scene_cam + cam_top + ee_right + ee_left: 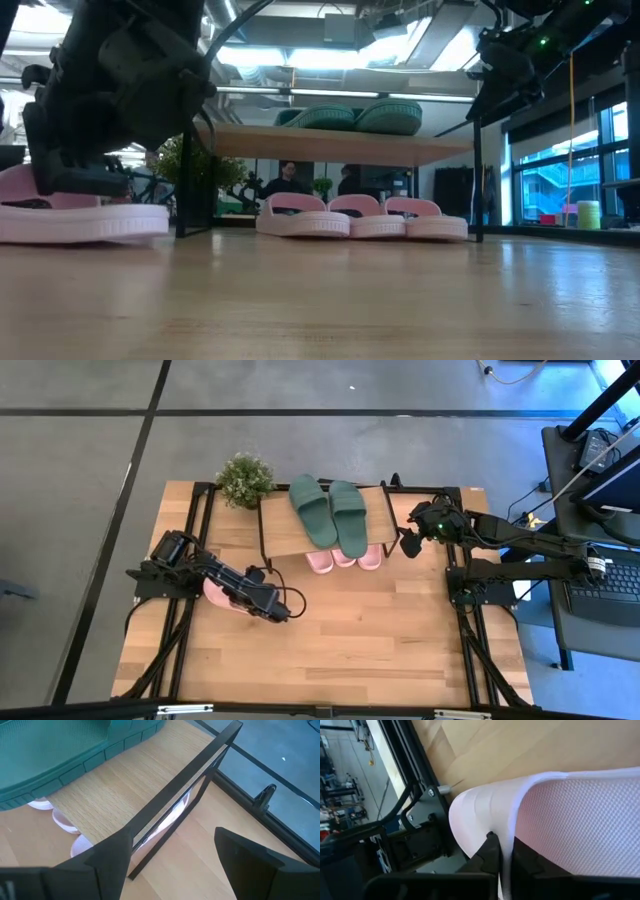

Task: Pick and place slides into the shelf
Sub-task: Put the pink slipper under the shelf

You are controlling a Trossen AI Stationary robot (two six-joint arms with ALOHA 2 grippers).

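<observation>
Pink slide point(214, 592) on table point(380, 650) at 9 o'clock, L gripper point(502, 857) clamped on its edge, green pair point(328, 510) atop shelf point(280, 530) at 12 o'clock, three pink slides point(360, 217) beneath, R gripper point(165, 870) fingers spread wide, holding nothing, beside shelf's 3 o'clock end.

overhead, table-level, two close wrist views

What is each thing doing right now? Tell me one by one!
Green slides: lying side by side on top of the shelf.
Three pink slides: resting on the table under the shelf.
Fourth pink slide: on the table, gripped by the left end effector.
Right end effector: open, empty, beside the shelf's corner.
Shelf: standing upright.
Potted plant: upright by the shelf.
</observation>
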